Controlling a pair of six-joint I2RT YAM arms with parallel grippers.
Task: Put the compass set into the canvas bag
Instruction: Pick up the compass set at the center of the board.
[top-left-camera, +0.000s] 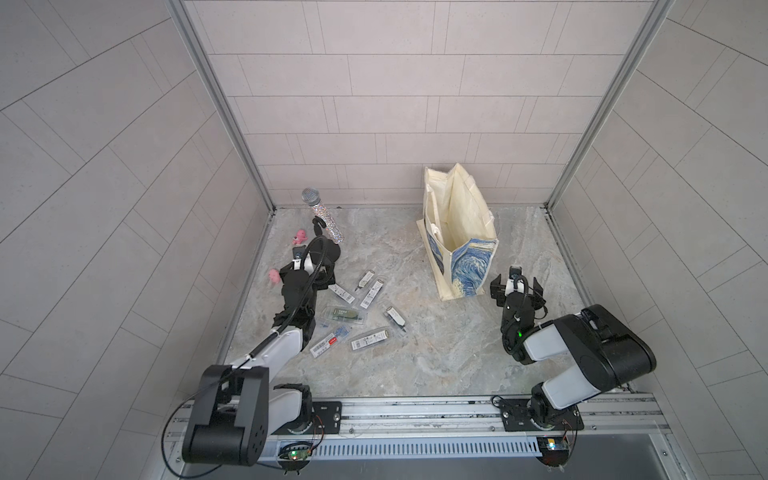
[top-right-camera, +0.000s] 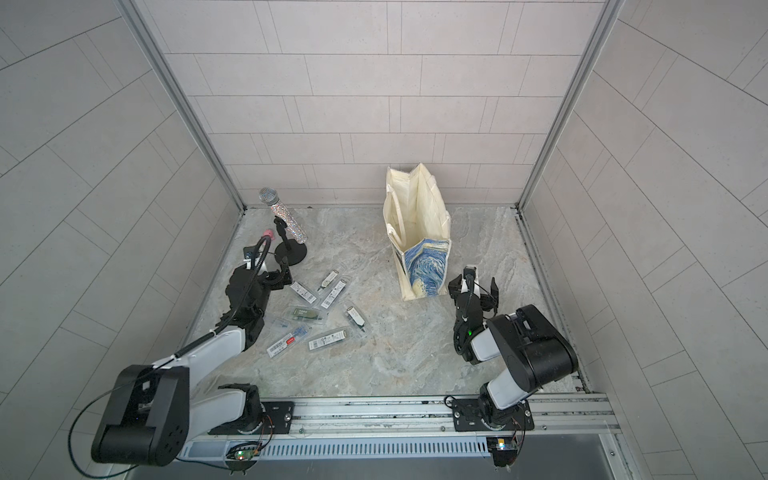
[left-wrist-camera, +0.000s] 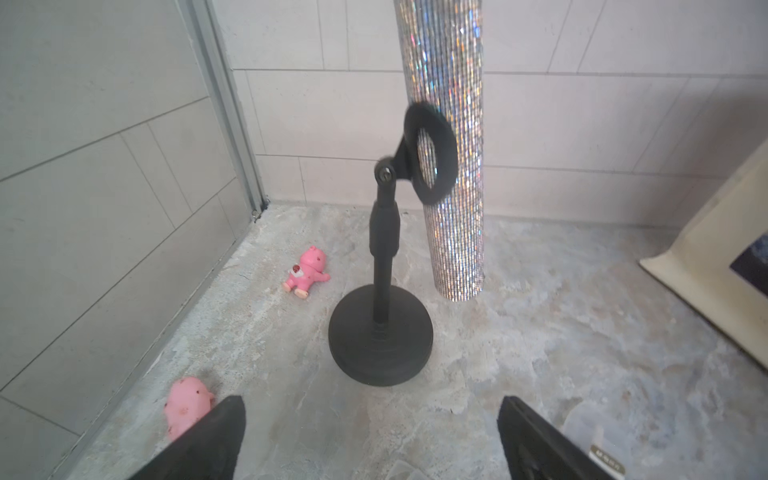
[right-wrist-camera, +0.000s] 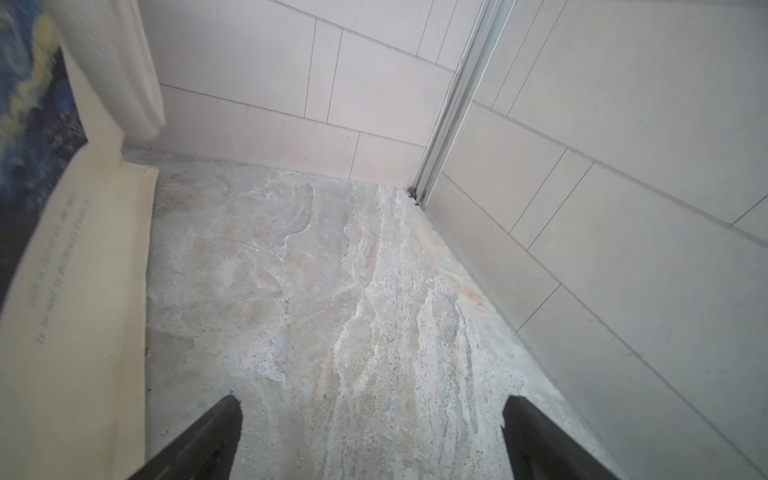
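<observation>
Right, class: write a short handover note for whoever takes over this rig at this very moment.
Left gripper: open, empty, near the microphone stand's base.
Right gripper: open, empty, beside the canvas bag.
Canvas bag: upright, mouth open.
Compass-set packs: scattered on the table near the left gripper, apart from the bag.
Done: nothing; no pack seen in the bag.
To do: pick up a pack, drop it into the bag.

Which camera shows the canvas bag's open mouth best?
Both top views: they look down into the upright canvas bag, its mouth open and cream lining visible. The left wrist view catches only a lower corner; the right wrist view, only part of its outside.
</observation>
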